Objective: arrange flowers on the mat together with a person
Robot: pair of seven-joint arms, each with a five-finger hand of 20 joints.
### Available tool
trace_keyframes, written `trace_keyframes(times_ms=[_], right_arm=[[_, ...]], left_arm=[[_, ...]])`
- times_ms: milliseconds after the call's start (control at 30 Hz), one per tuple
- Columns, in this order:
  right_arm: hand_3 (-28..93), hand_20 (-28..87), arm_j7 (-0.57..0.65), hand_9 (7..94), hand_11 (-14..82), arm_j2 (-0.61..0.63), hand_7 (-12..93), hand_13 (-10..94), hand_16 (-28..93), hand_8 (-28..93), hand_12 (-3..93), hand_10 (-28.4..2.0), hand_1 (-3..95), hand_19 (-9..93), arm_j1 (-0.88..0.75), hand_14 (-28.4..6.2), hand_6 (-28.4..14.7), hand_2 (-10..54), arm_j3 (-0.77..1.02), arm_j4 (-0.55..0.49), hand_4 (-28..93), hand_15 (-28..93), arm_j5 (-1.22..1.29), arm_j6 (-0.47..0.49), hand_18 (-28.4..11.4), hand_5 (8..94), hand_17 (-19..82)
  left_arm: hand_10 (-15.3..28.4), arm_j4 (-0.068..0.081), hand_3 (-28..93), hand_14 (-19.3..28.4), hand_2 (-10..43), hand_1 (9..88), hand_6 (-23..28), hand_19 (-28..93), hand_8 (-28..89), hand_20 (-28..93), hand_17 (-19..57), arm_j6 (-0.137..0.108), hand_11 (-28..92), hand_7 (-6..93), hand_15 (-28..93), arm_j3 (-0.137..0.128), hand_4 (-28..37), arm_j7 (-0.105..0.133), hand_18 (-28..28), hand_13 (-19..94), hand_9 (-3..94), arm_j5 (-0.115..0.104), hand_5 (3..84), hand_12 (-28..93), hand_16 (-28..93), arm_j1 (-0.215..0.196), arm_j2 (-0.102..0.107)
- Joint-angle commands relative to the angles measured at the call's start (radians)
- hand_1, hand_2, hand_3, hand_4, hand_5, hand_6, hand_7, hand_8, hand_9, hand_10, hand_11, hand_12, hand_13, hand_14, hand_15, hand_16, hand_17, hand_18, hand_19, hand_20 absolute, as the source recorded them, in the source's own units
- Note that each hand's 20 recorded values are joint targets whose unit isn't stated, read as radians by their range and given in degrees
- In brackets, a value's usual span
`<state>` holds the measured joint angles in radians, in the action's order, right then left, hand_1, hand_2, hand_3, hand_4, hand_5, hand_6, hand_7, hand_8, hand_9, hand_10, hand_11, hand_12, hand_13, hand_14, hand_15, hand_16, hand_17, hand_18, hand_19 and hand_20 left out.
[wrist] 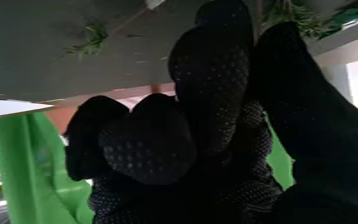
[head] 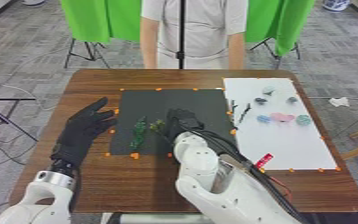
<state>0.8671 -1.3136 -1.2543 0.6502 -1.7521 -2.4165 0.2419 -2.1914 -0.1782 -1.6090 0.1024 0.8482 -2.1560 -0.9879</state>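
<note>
Where the right hand (head: 184, 119) hovers mid-frame, green sprigs (head: 140, 134) lie just left of it.
Left hand (head: 88, 122) wide; right hand closed.

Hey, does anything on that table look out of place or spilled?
I see no spill. The one oddity is perhaps a red item lying aslant by the white sheet's near left corner, well apart from the pastel flowers.
</note>
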Motion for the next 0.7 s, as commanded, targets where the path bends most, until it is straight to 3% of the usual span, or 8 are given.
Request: trace_keyframes(times_ms=[33,233,433,700], right_arm=[[66,34,0.025,93.7,51.0,-0.010,23,93,25,-10,16.5,-10.7,45.4,93,0.017,-7.4,0.9,-4.9,-0.028,-0.024,-23,65,0.005,0.024,-22.0,93.7,61],[65,35,0.028,93.7,51.3,-0.013,24,94,25,-15,16.2,-10.6,44.6,93,0.019,-7.3,1.0,-4.3,-0.028,-0.031,-22,64,0.005,0.026,-22.1,93.7,62],[65,35,0.021,93.7,51.5,-0.012,24,94,25,-14,16.1,-10.5,42.8,93,0.021,-7.3,0.8,-5.3,-0.034,-0.042,-22,65,0.009,0.060,-22.1,93.7,62],[65,35,0.005,93.7,51.6,0.006,24,94,25,-15,15.9,-10.4,42.3,93,0.028,-7.2,0.7,-6.4,-0.044,-0.052,-21,65,-0.018,0.027,-22.1,93.7,62]], left_arm=[[18.8,0.006,78,26.2,4.6,25.3,6.9,49,-8,14,-9.2,0.010,24,11.0,46,-0.003,-24.6,-0.012,26.0,26,36.0,0.009,36.3,10,-7,0.002,-0.004],[18.8,0.011,78,26.3,4.7,25.5,7.0,49,-8,14,-9.2,0.019,24,11.0,47,0.001,-24.2,-0.021,26.0,26,36.0,0.013,36.4,10,-7,0.013,-0.009],[18.8,0.007,78,26.3,4.8,25.6,7.1,48,-8,14,-9.2,0.006,24,11.1,47,-0.002,-23.7,-0.012,25.9,26,36.0,0.010,36.4,10,-7,0.008,-0.005],[18.9,0.005,78,26.4,4.9,25.8,7.2,49,-8,14,-9.1,0.003,24,11.0,47,-0.002,-23.6,-0.001,26.0,26,35.9,0.009,36.5,10,-7,-0.001,-0.006]])
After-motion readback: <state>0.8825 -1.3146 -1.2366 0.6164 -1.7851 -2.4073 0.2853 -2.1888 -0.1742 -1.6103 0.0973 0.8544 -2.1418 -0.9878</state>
